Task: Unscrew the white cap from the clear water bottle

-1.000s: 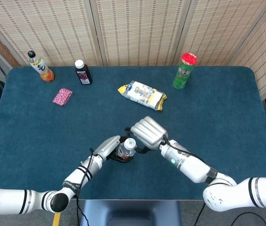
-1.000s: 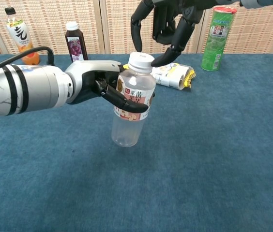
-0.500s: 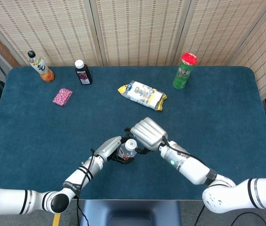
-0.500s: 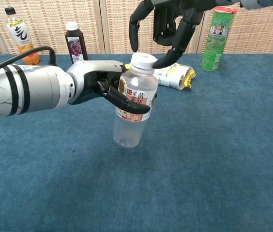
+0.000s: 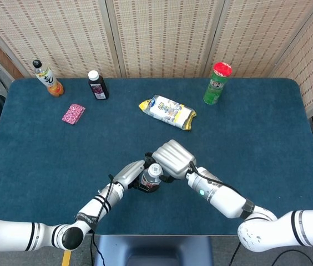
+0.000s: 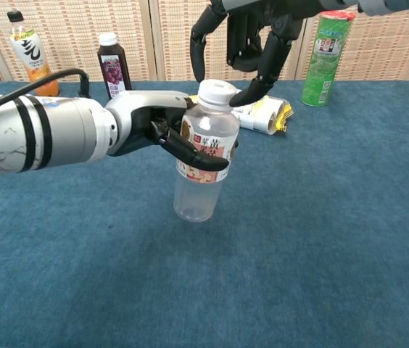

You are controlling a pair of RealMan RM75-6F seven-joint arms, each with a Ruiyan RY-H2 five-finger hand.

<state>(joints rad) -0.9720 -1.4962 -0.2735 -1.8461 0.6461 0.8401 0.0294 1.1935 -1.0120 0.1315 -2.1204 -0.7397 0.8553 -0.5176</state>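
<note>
Woven rattan screens back a counter [image 5: 245,138] covered in dark blue cloth. Along its far edge stand an orange juice bottle [image 5: 48,78], a dark purple drink bottle [image 5: 97,85] and a green snack canister with a red lid [image 5: 218,83], with a pink packet [image 5: 73,113] and a yellow-edged snack bag [image 5: 167,111] lying closer in.

Near the front edge, the left hand [image 6: 162,130] holds the clear plastic water bottle [image 6: 205,161] around its red-and-white label, upright, with its base apparently just off the cloth. Over the last second this hand has carried the bottle a little toward the robot's right and steadied it.

The right hand [image 6: 249,38] hovers beside the white screw cap [image 6: 217,91], on its far right side, fingers spread and curled downward, holding nothing. One fingertip is at the cap's right edge, while the others are still apart from it. It has shifted slightly but is still to one side of the cap.

The cap appears fully seated, so unscrewing has not started. The fingers must next move in and close around the cap before any twist.
</note>
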